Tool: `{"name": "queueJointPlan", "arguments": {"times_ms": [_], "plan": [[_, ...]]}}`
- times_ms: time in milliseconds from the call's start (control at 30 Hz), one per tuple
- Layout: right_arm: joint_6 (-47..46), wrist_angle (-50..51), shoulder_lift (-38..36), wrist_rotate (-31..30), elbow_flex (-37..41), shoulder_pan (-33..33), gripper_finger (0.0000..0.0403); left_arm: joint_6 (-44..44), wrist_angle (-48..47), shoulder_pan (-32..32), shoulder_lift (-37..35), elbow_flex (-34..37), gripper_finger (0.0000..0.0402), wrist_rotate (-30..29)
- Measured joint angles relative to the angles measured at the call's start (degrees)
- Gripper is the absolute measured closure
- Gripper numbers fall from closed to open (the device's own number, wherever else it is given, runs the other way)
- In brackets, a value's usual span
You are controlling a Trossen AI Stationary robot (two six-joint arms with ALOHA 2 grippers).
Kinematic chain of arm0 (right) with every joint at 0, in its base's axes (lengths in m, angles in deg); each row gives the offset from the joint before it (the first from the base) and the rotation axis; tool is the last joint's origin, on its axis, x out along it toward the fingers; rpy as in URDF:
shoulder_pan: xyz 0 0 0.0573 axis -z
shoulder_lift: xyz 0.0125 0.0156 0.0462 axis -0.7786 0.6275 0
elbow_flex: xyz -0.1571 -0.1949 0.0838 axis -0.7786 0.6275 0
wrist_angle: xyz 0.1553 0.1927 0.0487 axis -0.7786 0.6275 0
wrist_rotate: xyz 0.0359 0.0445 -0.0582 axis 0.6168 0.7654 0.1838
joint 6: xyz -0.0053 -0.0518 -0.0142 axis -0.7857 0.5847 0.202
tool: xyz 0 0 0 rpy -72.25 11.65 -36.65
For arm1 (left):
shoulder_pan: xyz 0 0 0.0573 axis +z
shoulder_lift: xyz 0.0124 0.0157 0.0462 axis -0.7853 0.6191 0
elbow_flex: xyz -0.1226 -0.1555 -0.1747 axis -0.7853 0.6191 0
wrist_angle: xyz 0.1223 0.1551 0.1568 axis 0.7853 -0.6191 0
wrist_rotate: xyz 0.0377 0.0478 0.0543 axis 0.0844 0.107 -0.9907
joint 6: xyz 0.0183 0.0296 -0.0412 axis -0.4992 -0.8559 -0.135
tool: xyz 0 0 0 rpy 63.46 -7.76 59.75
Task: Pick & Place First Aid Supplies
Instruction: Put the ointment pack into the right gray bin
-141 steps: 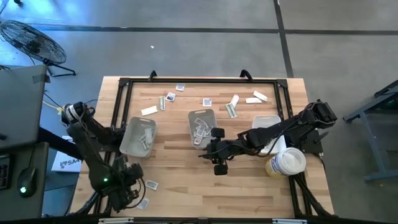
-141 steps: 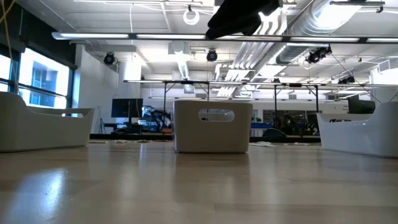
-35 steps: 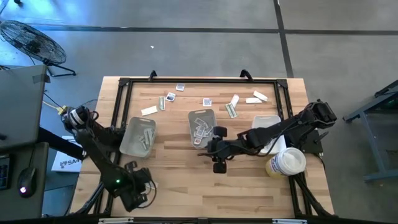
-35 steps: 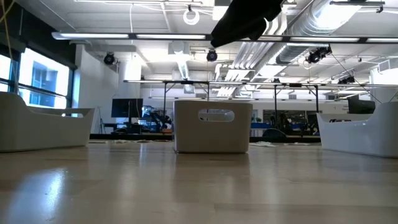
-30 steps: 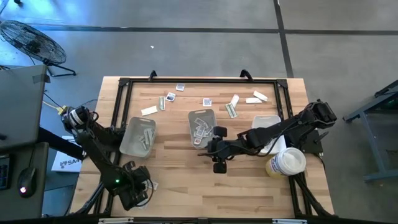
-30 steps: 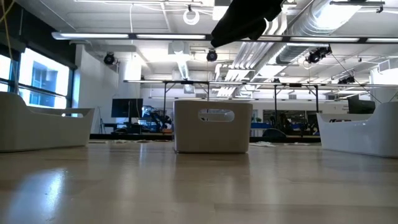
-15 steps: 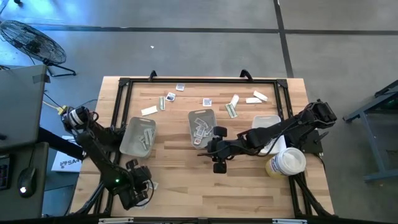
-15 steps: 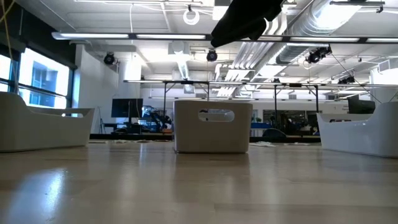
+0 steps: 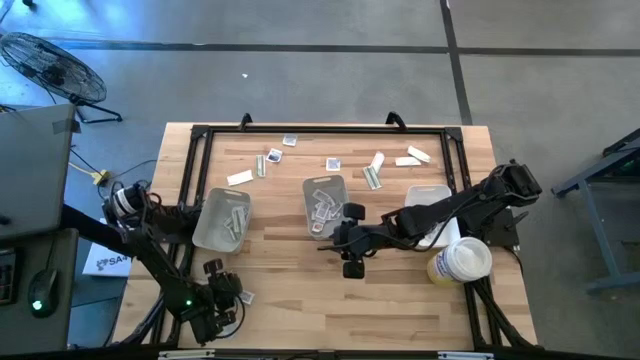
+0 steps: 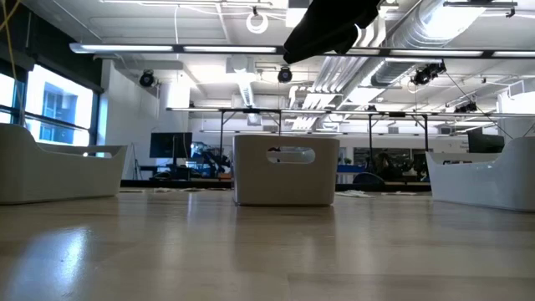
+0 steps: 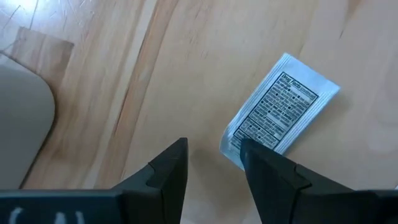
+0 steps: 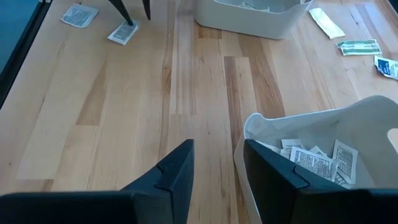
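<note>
Left end effector (image 11: 214, 165) poised low over a printed sachet on the wooden desk (image 11: 186, 56)

The two dark fingers (image 11: 165, 171) stand apart with bare wood between them. A white-grey sachet (image 11: 281, 111) with dark print lies flat, tilted toward 1 o'clock, its near corner just beside the tip of one finger. At 9 o'clock, a rounded pale tray corner (image 11: 22, 134) rests on the desk, well apart from the sachet.
</note>
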Motion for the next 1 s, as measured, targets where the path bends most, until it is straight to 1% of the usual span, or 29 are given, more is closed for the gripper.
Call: {"name": "queueJointPlan", "arguments": {"times_ms": [67, 133, 200, 367, 467, 633, 767, 933, 1000], "plan": [[0.0, 0.0, 0.0, -0.01, 0.01, 0.0, 0.027, 0.02, -0.01, 0.0, 0.36, 0.0, 0.025, -0.03], [-0.02, -0.01, 0.0, 0.0, 0.02, 0.0, 0.027, 0.15, 0.06, 0.0, 0.73, 0.0, 0.0262, -0.09], [-0.02, -0.01, 0.0, 0.0, 0.0, 0.0, 0.027, 0.17, 0.28, 0.0, 1.36, 0.01, 0.0284, -0.38], [-0.11, -0.26, 0.0, 0.0, 0.02, 0.01, 0.027, 0.83, 1.87, 0.04, 3.58, -0.1, 0.036, -1.12], [-0.09, -0.37, 0.0, 0.0, 0.02, 0.0, 0.027, 2.62, 2.0, 0.04, 3.92, -0.13, 0.039, -1.0], [-0.07, -1.17, 0.0, 0.0, 0.02, 0.0, 0.027, 4.0, 1.3, 0.04, 3.77, -0.29, 0.04, -1.41], [-0.07, -1.21, 0.0, 0.0, 0.02, 0.0, 0.027, 3.26, -2.54, 0.17, 4.14, -2.42, 0.0401, -1.99], [-0.07, -1.6, 0.0, 0.15, 0.0, 0.0, 0.027, 1.48, -10.35, 0.42, 4.64, -6.9, 0.0401, -5.61], [-0.06, -1.87, 0.0, 0.17, 0.02, 0.02, 0.027, 1.52, -10.96, 1.11, 4.24, -8.88, 0.0401, -7.38]]}}
